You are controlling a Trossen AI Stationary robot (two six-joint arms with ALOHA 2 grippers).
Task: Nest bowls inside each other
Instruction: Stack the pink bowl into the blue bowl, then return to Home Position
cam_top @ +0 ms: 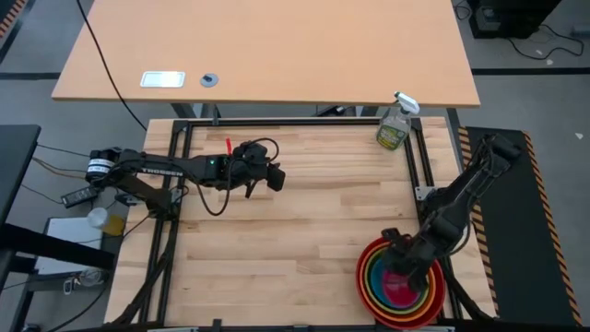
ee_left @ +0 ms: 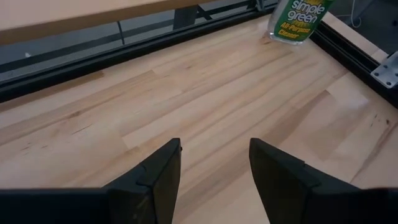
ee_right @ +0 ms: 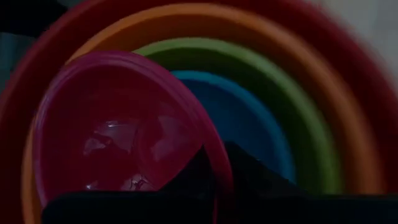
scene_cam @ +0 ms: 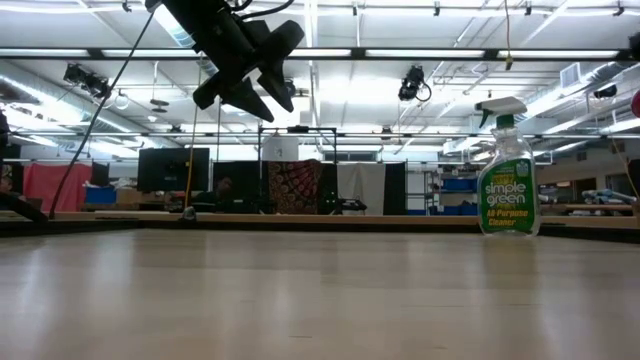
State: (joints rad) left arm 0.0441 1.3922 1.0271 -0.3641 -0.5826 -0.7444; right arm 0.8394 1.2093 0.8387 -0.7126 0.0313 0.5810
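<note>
At the table's near right corner sits a nested stack of bowls: red (cam_top: 363, 277) outermost, then orange (ee_right: 217, 22), lime green (ee_right: 273, 68) and blue (ee_right: 249, 118). The small magenta-pink bowl (ee_right: 118, 137) is over the stack's middle, with my right gripper (cam_top: 403, 267) shut on it from above. Whether the pink bowl rests in the blue one I cannot tell. My left gripper (cam_top: 263, 180) hangs open above the bare wood toward the far left, with nothing between its fingers (ee_left: 214, 168). My right gripper pinches the pink bowl's rim (ee_right: 208, 140), one finger inside the bowl and one outside. The fingers slant steeply down onto it from above. The bowl sits open side up, inside the ring of the larger bowls.
A clear spray bottle (cam_top: 395, 127) with a green label stands at the table's far right corner. A black frame rail (cam_top: 419, 166) runs along the table's right side next to the stack. Bare wood (cam_top: 304, 231) lies between the two arms.
</note>
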